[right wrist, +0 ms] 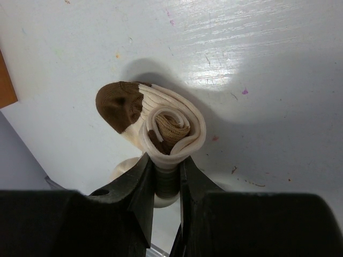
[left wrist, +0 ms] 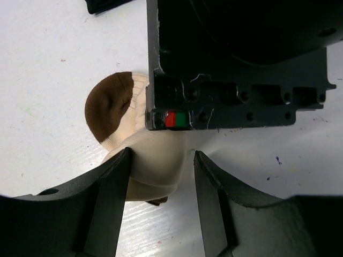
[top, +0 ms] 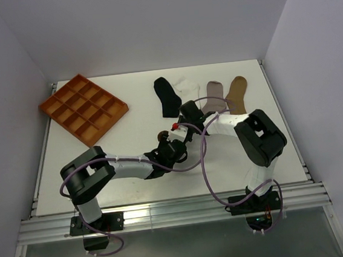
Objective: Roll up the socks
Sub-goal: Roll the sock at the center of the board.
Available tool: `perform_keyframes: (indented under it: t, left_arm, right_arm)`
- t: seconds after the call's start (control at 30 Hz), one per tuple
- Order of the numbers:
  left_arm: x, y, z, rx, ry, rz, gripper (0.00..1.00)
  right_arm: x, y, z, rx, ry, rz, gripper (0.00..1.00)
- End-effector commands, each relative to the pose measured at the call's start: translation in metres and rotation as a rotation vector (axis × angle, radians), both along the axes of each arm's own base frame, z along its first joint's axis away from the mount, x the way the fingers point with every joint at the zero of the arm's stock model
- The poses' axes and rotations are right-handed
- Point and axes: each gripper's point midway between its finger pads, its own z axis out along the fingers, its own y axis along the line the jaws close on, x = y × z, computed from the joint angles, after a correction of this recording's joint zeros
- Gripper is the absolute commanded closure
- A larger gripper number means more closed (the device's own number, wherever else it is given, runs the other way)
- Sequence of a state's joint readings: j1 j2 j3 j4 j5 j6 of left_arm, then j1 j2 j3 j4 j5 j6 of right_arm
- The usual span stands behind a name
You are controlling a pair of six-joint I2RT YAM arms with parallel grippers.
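The cream sock with a brown toe (right wrist: 171,126) is only partly rolled up, and my right gripper (right wrist: 166,160) is shut on the roll's lower end. In the left wrist view the same sock (left wrist: 155,160) lies on the table under the right gripper's black body (left wrist: 236,64). My left gripper (left wrist: 163,156) is open around the sock; its left finger (left wrist: 115,182) touches the fabric and a gap remains on the other side. From above, both grippers meet at the table's middle, left gripper (top: 168,144) and right gripper (top: 172,133). The black (top: 167,97), white (top: 184,85), grey (top: 213,96) and tan (top: 237,93) socks lie flat behind.
An orange compartment tray (top: 83,108) sits at the back left of the white table (top: 128,187). The right arm's purple cable (top: 204,162) loops over the table's middle. A corner of the black sock (left wrist: 104,5) shows at the top of the left wrist view.
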State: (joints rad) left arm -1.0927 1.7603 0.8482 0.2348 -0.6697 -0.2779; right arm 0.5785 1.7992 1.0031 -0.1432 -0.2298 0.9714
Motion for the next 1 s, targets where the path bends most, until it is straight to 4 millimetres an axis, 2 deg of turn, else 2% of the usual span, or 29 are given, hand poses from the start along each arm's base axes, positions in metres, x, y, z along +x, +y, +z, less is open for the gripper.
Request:
perform_keyframes:
  t: [0.0, 0.17, 0.23, 0.27, 0.3, 0.37, 0.4, 0.57, 0.67, 0.7, 0.77, 0.8, 0.83, 0.87, 0.93, 0.97]
  left_arm:
    - [0.005, 0.000, -0.006, 0.038, -0.006, 0.022, 0.45]
    - [0.004, 0.009, -0.021, 0.092, 0.015, 0.061, 0.47]
    - [0.004, 0.014, -0.029, 0.122, 0.027, 0.076, 0.54]
    - [0.004, 0.016, -0.033, 0.125, 0.037, 0.084, 0.59]
    - [0.004, 0.017, -0.035, 0.127, 0.044, 0.088, 0.75]
    - [0.002, 0.019, -0.043, 0.138, 0.068, 0.088, 0.95]
    - [0.003, 0.020, -0.045, 0.138, 0.078, 0.091, 0.99]
    - [-0.005, 0.014, -0.046, 0.087, 0.164, 0.036, 1.00]
    - [-0.013, 0.006, -0.045, 0.008, 0.276, -0.027, 1.00]
    - [-0.010, 0.007, -0.040, -0.023, 0.295, -0.025, 1.00]
    - [-0.016, 0.001, -0.038, -0.083, 0.367, -0.067, 1.00]
    - [-0.012, 0.003, -0.033, -0.111, 0.382, -0.060, 0.99]
    - [-0.015, 0.004, -0.033, -0.120, 0.421, -0.073, 1.00]
    - [-0.018, -0.003, -0.028, -0.162, 0.463, -0.100, 1.00]
    - [-0.016, 0.002, -0.027, -0.186, 0.529, -0.094, 1.00]
    - [-0.012, 0.000, -0.022, -0.206, 0.545, -0.091, 1.00]
  right_arm:
    - [-0.025, -0.006, -0.021, -0.042, 0.107, 0.040, 0.96]
    - [-0.025, -0.002, -0.014, -0.011, 0.107, 0.053, 0.96]
    - [-0.026, -0.001, -0.012, 0.000, 0.111, 0.057, 0.96]
    - [-0.027, 0.000, -0.011, 0.005, 0.112, 0.060, 0.96]
    - [-0.027, 0.001, -0.009, 0.016, 0.110, 0.064, 0.96]
    - [-0.027, 0.002, -0.007, 0.029, 0.107, 0.064, 0.96]
    - [-0.028, 0.004, -0.004, 0.044, 0.105, 0.070, 0.95]
    - [-0.023, 0.007, 0.003, 0.101, 0.059, 0.055, 0.86]
    - [-0.017, 0.006, 0.014, 0.124, -0.001, 0.034, 0.66]
    - [-0.015, 0.005, 0.017, 0.129, -0.017, 0.025, 0.59]
    - [-0.013, -0.001, 0.022, 0.128, -0.047, -0.009, 0.51]
    - [-0.011, -0.003, 0.025, 0.132, -0.062, -0.025, 0.45]
    - [-0.010, -0.008, 0.024, 0.137, -0.073, -0.051, 0.44]
    - [-0.004, -0.010, 0.034, 0.152, -0.116, -0.074, 0.41]
    - [-0.005, -0.020, 0.030, 0.146, -0.122, -0.121, 0.38]
    - [0.001, -0.023, 0.040, 0.154, -0.169, -0.148, 0.37]
